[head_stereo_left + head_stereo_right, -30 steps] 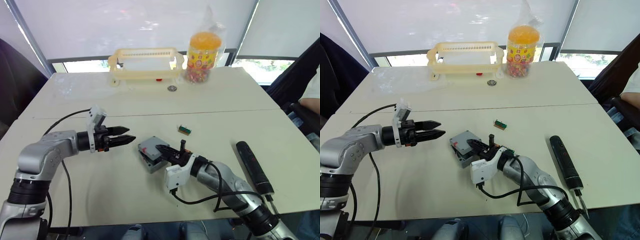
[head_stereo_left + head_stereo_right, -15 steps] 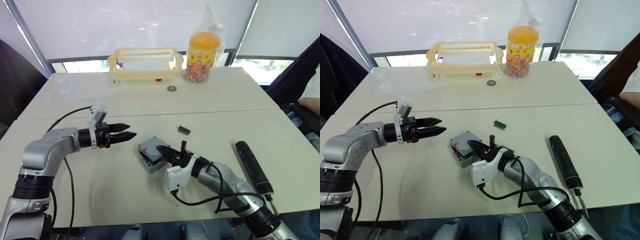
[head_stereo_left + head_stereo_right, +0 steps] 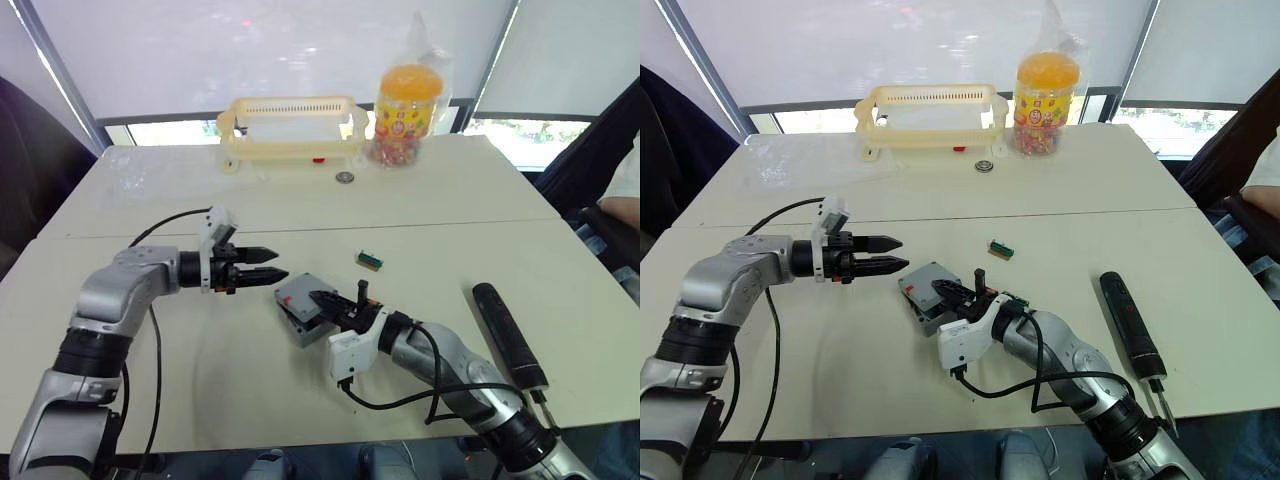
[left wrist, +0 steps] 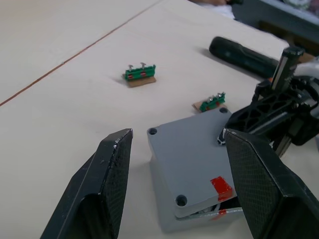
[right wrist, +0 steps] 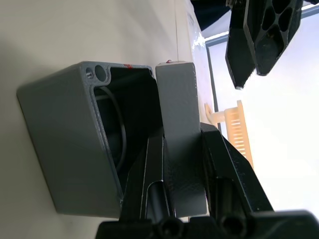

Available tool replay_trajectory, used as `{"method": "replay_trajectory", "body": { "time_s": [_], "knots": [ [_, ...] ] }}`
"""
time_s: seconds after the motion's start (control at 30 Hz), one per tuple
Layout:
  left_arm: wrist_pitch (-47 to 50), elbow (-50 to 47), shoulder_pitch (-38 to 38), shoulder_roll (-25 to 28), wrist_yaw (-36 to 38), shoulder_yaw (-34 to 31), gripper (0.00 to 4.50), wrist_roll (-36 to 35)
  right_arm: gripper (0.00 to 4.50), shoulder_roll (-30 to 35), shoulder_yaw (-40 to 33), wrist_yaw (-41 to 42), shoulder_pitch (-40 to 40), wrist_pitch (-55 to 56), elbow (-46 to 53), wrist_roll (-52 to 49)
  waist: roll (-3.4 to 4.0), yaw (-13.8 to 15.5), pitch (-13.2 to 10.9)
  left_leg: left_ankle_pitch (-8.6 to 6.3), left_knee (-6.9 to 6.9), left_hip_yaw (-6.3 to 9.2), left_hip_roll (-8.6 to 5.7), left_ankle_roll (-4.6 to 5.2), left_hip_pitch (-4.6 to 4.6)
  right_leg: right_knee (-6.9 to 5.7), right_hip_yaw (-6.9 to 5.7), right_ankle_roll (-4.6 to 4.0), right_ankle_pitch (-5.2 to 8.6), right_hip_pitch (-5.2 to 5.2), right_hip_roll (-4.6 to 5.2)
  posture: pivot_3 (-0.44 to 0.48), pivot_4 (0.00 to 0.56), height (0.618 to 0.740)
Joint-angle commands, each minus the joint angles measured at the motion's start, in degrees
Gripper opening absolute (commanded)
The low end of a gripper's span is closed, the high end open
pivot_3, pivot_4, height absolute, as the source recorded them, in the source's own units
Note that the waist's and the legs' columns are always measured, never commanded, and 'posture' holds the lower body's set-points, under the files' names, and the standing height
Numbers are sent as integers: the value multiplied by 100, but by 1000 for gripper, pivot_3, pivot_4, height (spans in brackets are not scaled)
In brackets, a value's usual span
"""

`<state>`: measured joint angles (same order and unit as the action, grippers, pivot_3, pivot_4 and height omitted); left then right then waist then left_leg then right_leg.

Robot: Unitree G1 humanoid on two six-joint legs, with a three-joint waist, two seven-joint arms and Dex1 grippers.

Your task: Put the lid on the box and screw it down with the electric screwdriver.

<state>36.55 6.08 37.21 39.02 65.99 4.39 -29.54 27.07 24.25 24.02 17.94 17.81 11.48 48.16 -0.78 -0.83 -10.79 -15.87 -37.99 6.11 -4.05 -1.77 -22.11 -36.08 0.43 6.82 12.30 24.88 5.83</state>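
Observation:
The grey box [image 3: 297, 328] sits at the table's middle front, its inside with a wire loop visible in the right wrist view. The flat grey lid [image 4: 192, 157] lies tilted over the box [image 4: 199, 222], with a gap at one edge. My right gripper [image 3: 335, 303] is shut on the lid's [image 5: 178, 104] edge. My left gripper [image 3: 280, 268] hovers open just left of the box, with nothing between its fingers [image 4: 112, 174]. The black electric screwdriver [image 3: 508, 335] lies on the table to the right, apart from both grippers.
A cream slotted basket [image 3: 290, 125] and a bagged jar of sweets [image 3: 405, 100] stand at the back. A small round object [image 3: 344, 177] lies before the basket. Two small green blocks [image 4: 140, 75] [image 4: 212, 103] lie beyond the box. A person's arm [image 3: 622, 205] shows at the right edge.
My left gripper has moved right, closer to the box, still open. The right gripper stays on the lid with little movement.

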Motion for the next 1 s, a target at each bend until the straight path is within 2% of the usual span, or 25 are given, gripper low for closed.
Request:
{"method": "replay_trajectory", "body": {
  "time_s": [0.03,0.3,0.47,0.6,0.67,0.7,0.77,0.8,1.0],
  "knots": [
    [-544,433,276,-121,319,343,2964,438,239,2,103,112,-92,-3,109,-18,0,6,0,0,0,0,0,0,1,0,0,0,0,-2,0,0,150,740],
    [-1425,1834,777,-639,731,692,2964,1102,239,27,73,168,-204,-131,265,30,-1,1,0,-1,0,-4,0,3,6,1,-3,1,0,-7,-1,0,150,740],
    [-1764,2162,843,-792,1018,857,2964,1412,239,49,66,226,-248,-157,373,13,-1,2,2,-3,0,-5,0,7,14,3,-3,2,1,-17,0,0,150,740],
    [-1896,2316,832,-872,1049,853,2964,1552,239,70,48,266,-269,-136,445,-32,-1,1,3,-11,2,-3,0,19,56,6,-1,8,6,-57,0,0,150,740],
    [-2009,2395,820,-926,1009,883,3038,1649,1313,96,9,312,-286,-144,485,-91,-2,11,4,-12,2,-3,0,20,62,6,0,9,8,-65,0,0,150,740],
    [-2050,2427,815,-954,997,888,3038,1690,1681,116,-16,331,-293,-145,507,-107,-2,11,4,-12,2,-3,0,21,62,6,0,10,8,-65,0,0,150,740],
    [-2082,2467,807,-1003,984,883,3038,1737,2773,155,-65,375,-312,-147,574,-146,-6,8,10,-12,2,-3,0,21,64,6,1,10,8,-67,0,0,150,740],
    [-2101,2474,793,-1027,974,882,3038,1762,3183,174,-89,407,-326,-149,641,-180,-4,9,13,-12,2,-3,0,21,65,6,1,10,8,-67,0,0,150,740],
    [-2248,2560,735,-1116,862,867,3038,1873,3183,302,-245,567,-428,-147,934,-424,-5,19,14,-12,2,-3,0,21,66,6,1,10,8,-70,1,0,150,740]
  ]
}}
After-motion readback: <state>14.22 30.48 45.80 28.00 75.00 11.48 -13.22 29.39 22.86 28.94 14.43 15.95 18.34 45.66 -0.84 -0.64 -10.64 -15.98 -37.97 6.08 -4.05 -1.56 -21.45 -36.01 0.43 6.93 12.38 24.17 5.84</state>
